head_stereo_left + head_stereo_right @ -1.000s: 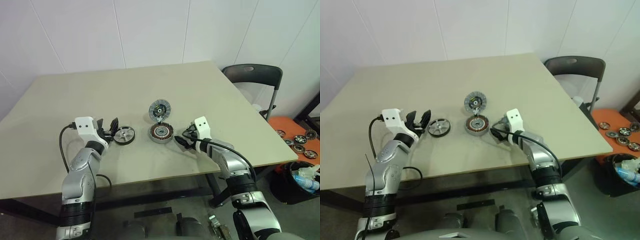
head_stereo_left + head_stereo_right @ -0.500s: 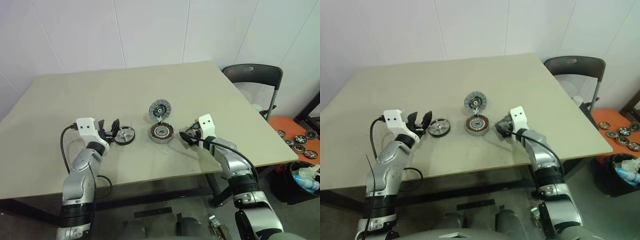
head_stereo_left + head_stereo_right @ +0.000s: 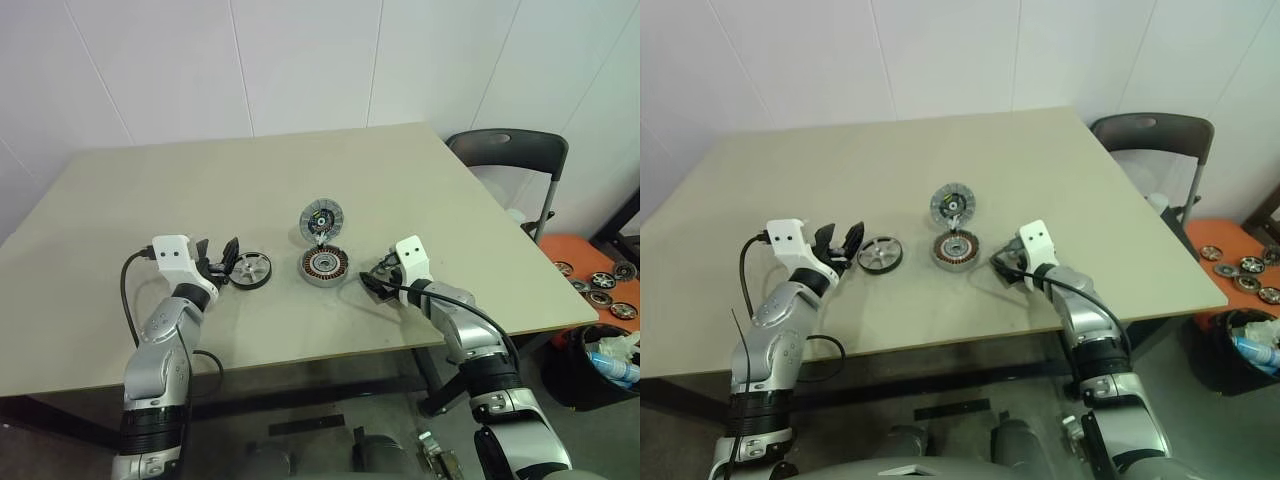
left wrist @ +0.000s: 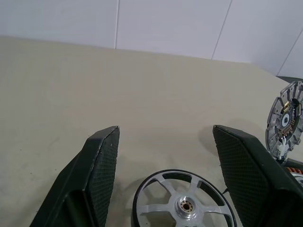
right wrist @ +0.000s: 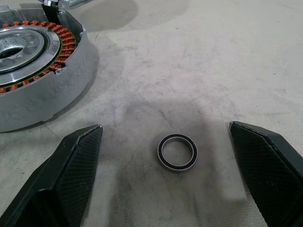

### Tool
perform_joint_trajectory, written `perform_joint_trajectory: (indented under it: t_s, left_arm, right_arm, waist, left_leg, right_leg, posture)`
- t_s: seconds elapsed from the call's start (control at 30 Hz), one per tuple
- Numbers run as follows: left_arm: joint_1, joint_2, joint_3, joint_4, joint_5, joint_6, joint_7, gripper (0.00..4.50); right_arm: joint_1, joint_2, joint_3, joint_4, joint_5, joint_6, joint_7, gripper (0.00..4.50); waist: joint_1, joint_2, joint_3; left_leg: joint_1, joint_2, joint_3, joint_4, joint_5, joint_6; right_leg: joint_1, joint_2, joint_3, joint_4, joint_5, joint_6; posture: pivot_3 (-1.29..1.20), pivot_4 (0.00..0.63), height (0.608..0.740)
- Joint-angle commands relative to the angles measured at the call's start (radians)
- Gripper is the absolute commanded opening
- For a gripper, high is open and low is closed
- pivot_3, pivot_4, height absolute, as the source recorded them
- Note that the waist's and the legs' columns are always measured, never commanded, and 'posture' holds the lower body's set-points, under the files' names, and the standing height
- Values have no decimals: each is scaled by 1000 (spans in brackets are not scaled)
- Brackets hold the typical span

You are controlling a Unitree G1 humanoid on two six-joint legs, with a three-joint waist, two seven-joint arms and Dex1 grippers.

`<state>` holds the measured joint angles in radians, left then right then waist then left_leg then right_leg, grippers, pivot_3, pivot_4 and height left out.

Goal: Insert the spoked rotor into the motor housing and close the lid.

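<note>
Left pincer (image 4: pixel 163 175) gapes near the spoked rotor (image 3: pixel 249 270), flat on the tabletop (image 3: pixel 150 200): stiff, slick metal, best pinched across its thin rim; right pincer (image 5: pixel 165 175) open too.

Beige table (image 3: pixel 150 190) against a white panelled wall (image 3: pixel 300 60) — dark chair (image 3: pixel 510 150) at its right, grey floor below
</note>
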<state>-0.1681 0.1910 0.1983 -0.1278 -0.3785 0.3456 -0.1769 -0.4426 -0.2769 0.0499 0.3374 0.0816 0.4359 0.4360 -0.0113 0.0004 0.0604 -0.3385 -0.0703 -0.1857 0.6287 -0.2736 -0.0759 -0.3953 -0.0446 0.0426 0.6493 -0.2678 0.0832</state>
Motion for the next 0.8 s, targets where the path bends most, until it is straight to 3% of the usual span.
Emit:
perform_joint_trajectory:
  t_s: [0.03, 0.13, 0.17, 0.23, 0.4, 0.57, 0.63, 0.7, 0.8]
  left_arm:
    - [-7, 10, 4, -36, 4, -8, -7, 3300]
    - [-8, 11, 5, -35, 4, -8, -7, 3300]
    - [-8, 10, 5, -35, 3, -8, -7, 3266]
    - [-7, 10, 4, -36, 4, -9, -7, 3247]
    - [-11, 10, 4, -29, 4, -12, -9, 3247]
    - [-17, 11, 4, -21, 5, -15, -11, 3247]
    - [-17, 11, 4, -20, 6, -16, -13, 3247]
    - [-17, 10, 5, -20, 6, -15, -13, 3247]
    - [-17, 10, 5, -19, 7, -15, -15, 3247]
  right_arm:
    - [-2, -4, 9, -7, -14, 14, -5, 4500]
    - [-1, -4, 9, -10, -10, 12, 0, 4500]
    - [0, -5, 10, -11, -11, 10, 2, 4310]
    - [3, -10, 18, -15, -17, 10, 6, 3888]
    - [2, -11, 25, -22, -16, 30, 4, 2274]
    - [-1, -11, 27, -24, -15, 13, 7, 2274]
    - [0, -10, 27, -25, -15, 14, 6, 1936]
    - [1, -10, 27, -26, -14, 14, 5, 1936]
    - [5, -7, 24, -34, -2, 14, 14, 1273]
  waist:
    - [0, 0, 0]
    - [0, 0, 0]
    - [0, 0, 0]
    - [0, 0, 0]
    - [2, 0, 0]
    - [1, 0, 0]
    - [1, 0, 0]
    - [1, 0, 0]
    - [2, 0, 0]
  left_leg:
    - [0, 0, 0, 0, 0, 0]
    - [0, 0, 0, 0, 0, 0]
    - [0, 0, 0, 0, 0, 0]
    - [0, 0, 0, 0, 0, 0]
    - [0, 0, 0, 1, 0, 0]
    - [0, 0, 0, 2, 0, 0]
    - [0, 0, 0, 2, 0, 0]
    - [0, 0, 0, 2, 0, 0]
    - [0, 0, 0, 2, 0, 0]
  right_leg:
    - [0, 0, 0, 0, 0, 0]
    - [0, 0, 0, 0, 0, 0]
    - [0, 0, 0, 0, 0, 0]
    - [0, 0, 0, 0, 0, 0]
    - [1, 0, 0, 0, 0, 0]
    - [2, 0, 0, -1, 0, 2]
    - [2, 0, 0, -1, 0, 2]
    - [2, 0, 0, -1, 0, 2]
    - [2, 0, 0, -1, 0, 2]
  posture:
    - [0, 0, 740]
    - [0, 0, 740]
    - [0, 0, 740]
    - [0, 0, 740]
    - [0, 0, 740]
    - [0, 0, 740]
    - [0, 0, 740]
    - [0, 0, 740]
    - [0, 0, 740]
